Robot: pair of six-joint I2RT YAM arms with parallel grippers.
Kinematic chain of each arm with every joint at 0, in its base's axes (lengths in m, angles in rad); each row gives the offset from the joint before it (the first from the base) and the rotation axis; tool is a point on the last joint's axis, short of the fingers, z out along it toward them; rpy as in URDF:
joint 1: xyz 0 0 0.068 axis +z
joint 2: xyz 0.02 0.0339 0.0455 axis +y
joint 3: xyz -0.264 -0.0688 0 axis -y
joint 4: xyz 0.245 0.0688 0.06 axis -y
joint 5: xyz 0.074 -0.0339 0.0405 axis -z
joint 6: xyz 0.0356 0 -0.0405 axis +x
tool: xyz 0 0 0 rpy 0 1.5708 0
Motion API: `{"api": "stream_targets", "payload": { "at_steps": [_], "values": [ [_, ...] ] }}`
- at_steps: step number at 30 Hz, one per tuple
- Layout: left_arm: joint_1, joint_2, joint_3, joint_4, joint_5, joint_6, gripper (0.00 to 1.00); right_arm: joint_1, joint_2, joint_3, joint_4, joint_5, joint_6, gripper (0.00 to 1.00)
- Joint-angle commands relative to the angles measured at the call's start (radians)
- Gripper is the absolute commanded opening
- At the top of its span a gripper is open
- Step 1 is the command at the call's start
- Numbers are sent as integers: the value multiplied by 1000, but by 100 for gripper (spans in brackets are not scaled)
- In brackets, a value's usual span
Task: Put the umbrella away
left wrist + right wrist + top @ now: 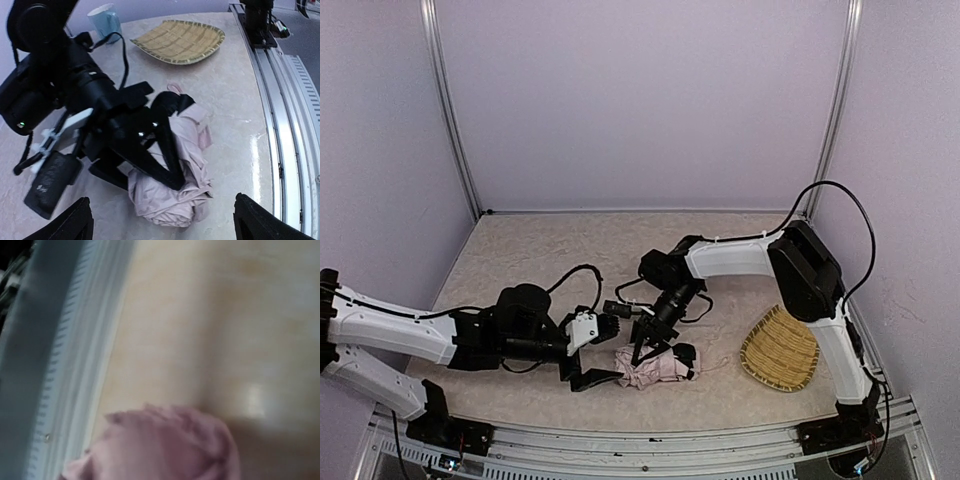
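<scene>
One umbrella (655, 367) lies on the table (540, 260), outside the straw tray (780, 350).

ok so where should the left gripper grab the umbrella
Probably the rounded fabric end nearest the left gripper, coming in low along the table from that side. The umbrella lies flat as a squashed bundle, that end faces the open gripper, and the right gripper sits over its middle, leaving the end free.
</scene>
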Motion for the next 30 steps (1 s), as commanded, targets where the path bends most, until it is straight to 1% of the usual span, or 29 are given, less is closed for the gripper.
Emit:
{"api": "stream_targets", "payload": {
  "at_steps": [1,2,3,4,7,11,16,19,24,27,30],
  "values": [
    [-16,104,55,-16,92,90,95,-54,69,63,72,54,35,62],
    [-16,133,57,-10,105,98,95,-60,73,67,88,62,40,75],
    [-17,156,58,-1,112,106,95,-67,71,64,107,61,45,91],
    [-17,177,57,9,116,116,96,-77,68,61,123,53,44,99],
    [-20,228,65,37,137,146,96,-101,30,44,201,40,67,100],
    [-21,296,88,84,114,181,96,-116,-102,-18,365,130,165,100],
    [-17,414,154,78,18,189,93,-131,-303,-201,588,248,279,100],
    [1,466,192,57,-8,165,88,-152,-399,-319,669,294,330,100],
    [44,517,237,54,-57,104,77,-190,-521,-444,756,303,387,100],
    [57,522,241,72,-92,92,76,-191,-569,-480,765,329,384,100],
    [50,497,222,103,-97,108,78,-191,-600,-500,766,336,381,100]
  ]
}}
